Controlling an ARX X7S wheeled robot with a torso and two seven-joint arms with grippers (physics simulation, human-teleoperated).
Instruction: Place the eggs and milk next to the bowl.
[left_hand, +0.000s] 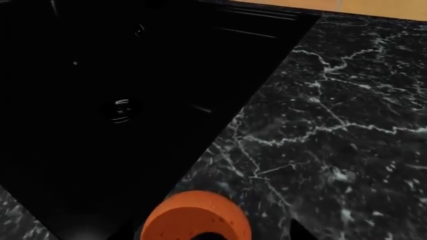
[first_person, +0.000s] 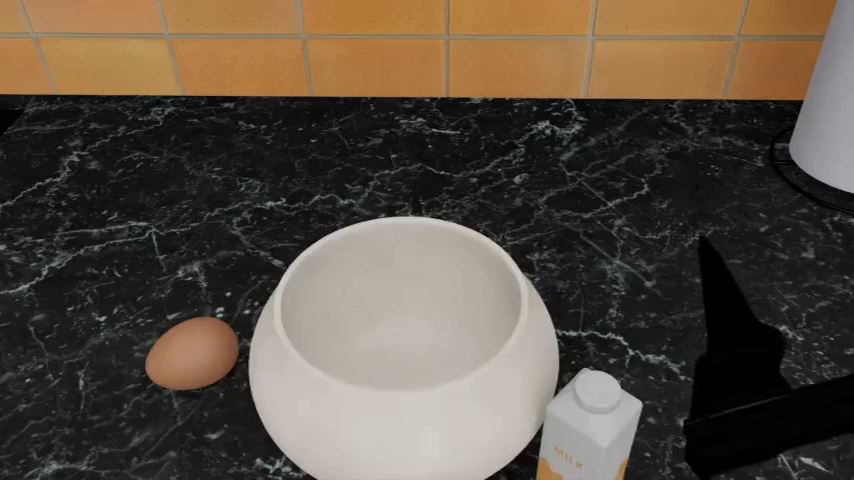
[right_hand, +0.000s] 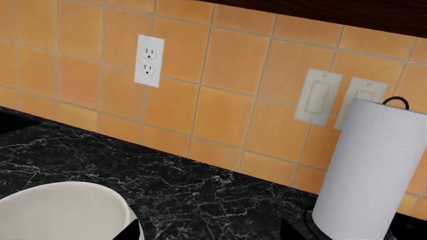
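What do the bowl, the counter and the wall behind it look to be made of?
The bowl: probably ceramic, matte off-white, smooth with no sharp glare. The counter: looks like polished black marble, going by its thin white veining. The wall: square orange tiles with pale grout lines, apparently glazed ceramic. As renders, these are appearances only.

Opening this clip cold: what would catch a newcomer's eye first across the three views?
The large white bowl fills the middle of the head view on the black marble counter, with a tan-brown egg just to its left and the milk carton touching its right side. In the left wrist view a deeper orange object sits right by the camera, beside the black sink. The right wrist view shows a paper towel roll against orange tiles.
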